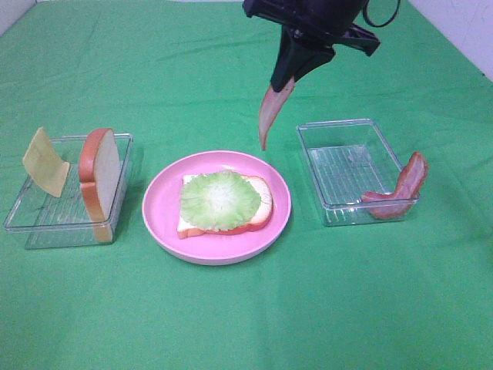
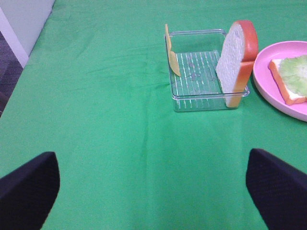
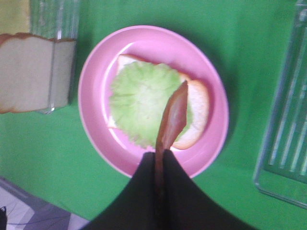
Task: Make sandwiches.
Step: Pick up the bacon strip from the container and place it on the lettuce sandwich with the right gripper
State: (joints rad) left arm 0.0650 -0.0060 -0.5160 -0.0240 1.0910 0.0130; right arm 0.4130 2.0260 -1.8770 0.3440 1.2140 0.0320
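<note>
A bread slice (image 1: 258,206) lies on the pink plate (image 1: 158,206) with a lettuce leaf (image 1: 219,199) on top of it. My right gripper (image 1: 291,79) hangs above the plate's far edge, shut on a bacon strip (image 1: 269,112) that dangles down; the right wrist view shows that bacon strip (image 3: 173,116) over the lettuce leaf (image 3: 141,98). A second bread slice (image 1: 100,176) stands upright in the left tray (image 1: 42,225), beside the cheese square (image 1: 45,162). Another bacon strip (image 1: 404,187) leans on the right tray (image 1: 347,173). My left gripper (image 2: 153,189) is open over bare cloth.
Green cloth covers the whole table. In the left wrist view the left tray (image 2: 199,93) with bread slice (image 2: 237,60) and cheese (image 2: 171,52) lies ahead of the open fingers (image 2: 29,189), the pink plate (image 2: 268,88) to the right of it.
</note>
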